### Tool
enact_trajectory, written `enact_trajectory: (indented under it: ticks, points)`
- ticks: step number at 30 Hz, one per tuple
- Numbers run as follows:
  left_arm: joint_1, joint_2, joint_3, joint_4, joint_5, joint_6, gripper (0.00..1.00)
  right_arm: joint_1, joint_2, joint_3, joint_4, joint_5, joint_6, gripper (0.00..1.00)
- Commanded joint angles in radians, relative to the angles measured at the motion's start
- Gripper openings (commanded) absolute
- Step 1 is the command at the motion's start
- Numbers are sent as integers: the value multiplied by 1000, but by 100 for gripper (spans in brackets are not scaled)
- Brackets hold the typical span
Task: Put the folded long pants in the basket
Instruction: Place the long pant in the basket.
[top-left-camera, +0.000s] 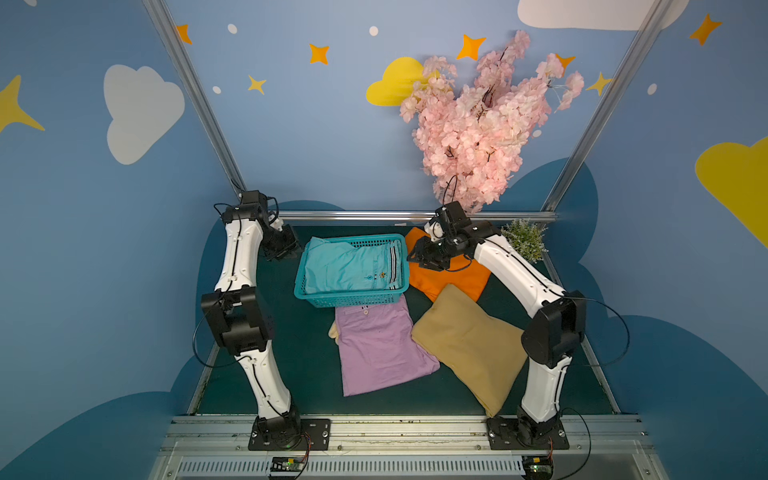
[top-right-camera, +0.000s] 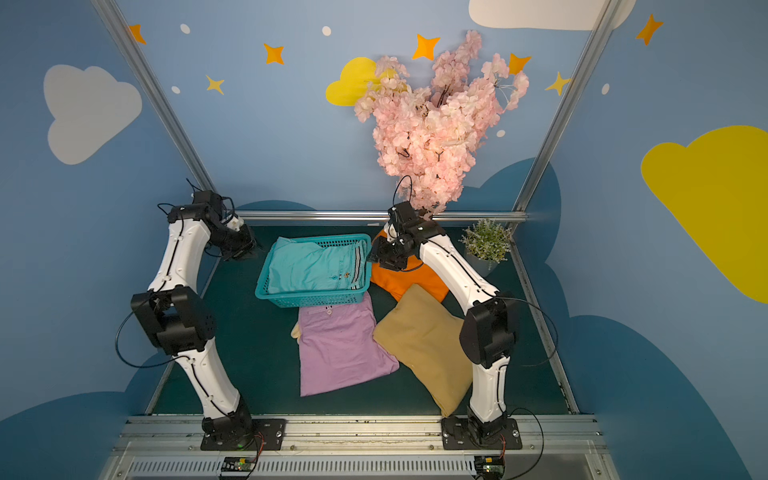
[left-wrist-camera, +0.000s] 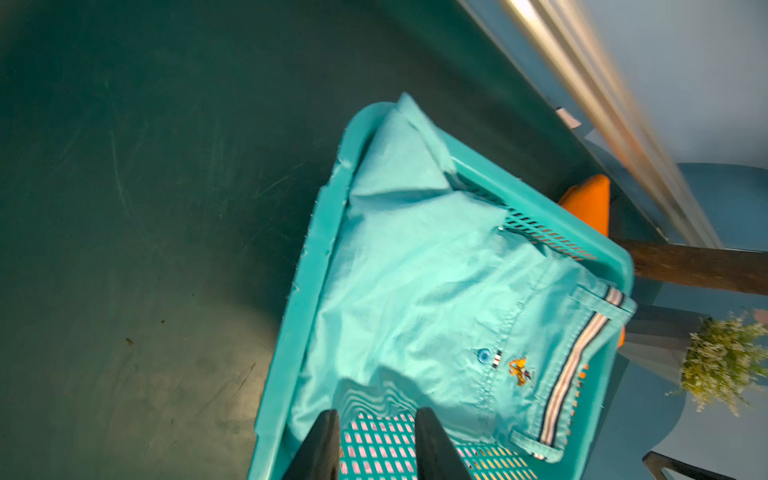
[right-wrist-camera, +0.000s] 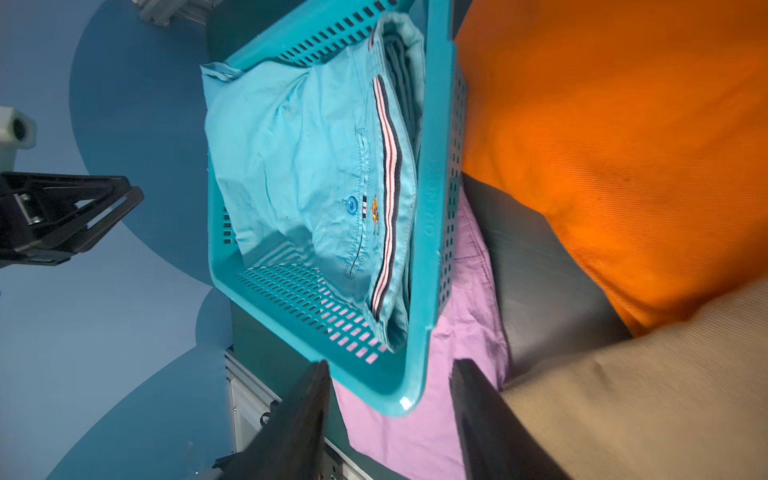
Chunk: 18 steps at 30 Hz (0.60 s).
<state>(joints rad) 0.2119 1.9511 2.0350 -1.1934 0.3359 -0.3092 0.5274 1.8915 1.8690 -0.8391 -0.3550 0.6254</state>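
Note:
The teal basket (top-left-camera: 349, 300) (top-right-camera: 316, 297) stands at the back of the mat with the folded teal pants (top-left-camera: 349, 266) (left-wrist-camera: 415, 291) (right-wrist-camera: 299, 166) lying inside. Lilac pants (top-left-camera: 382, 353) lie in front of it and partly under it, tan pants (top-left-camera: 469, 349) to their right, orange pants (top-left-camera: 449, 278) beside the basket's right wall. My left gripper (top-left-camera: 286, 249) (left-wrist-camera: 377, 413) hovers at the basket's left end, open and empty. Over the orange pants, at the basket's right end, my right gripper (top-left-camera: 419, 257) (right-wrist-camera: 390, 365) is open and empty too.
A cream glove (top-left-camera: 332, 332) peeks from under the lilac pants' left edge. A small potted plant (top-left-camera: 525, 239) stands in the back right corner, below a pink blossom branch (top-left-camera: 478, 124). A metal rail (top-left-camera: 415, 216) bounds the mat at the back.

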Motion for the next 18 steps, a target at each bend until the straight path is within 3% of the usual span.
enact_trajectory:
  ticks: [1,8,12,18]
  points:
    - [-28,-182,-85,-17,26,-6,38,-17,-140,-66,-34,8,-96,53]
    - [-159,-611,-645,240,226,-60,49,-67,-422,-442,8,-43,-180,55]
    - [-366,-769,-886,333,258,-105,51,-76,-579,-663,-1,-4,-213,60]
    - [-701,-900,-1226,603,175,-303,51,-108,-778,-961,50,118,-182,63]
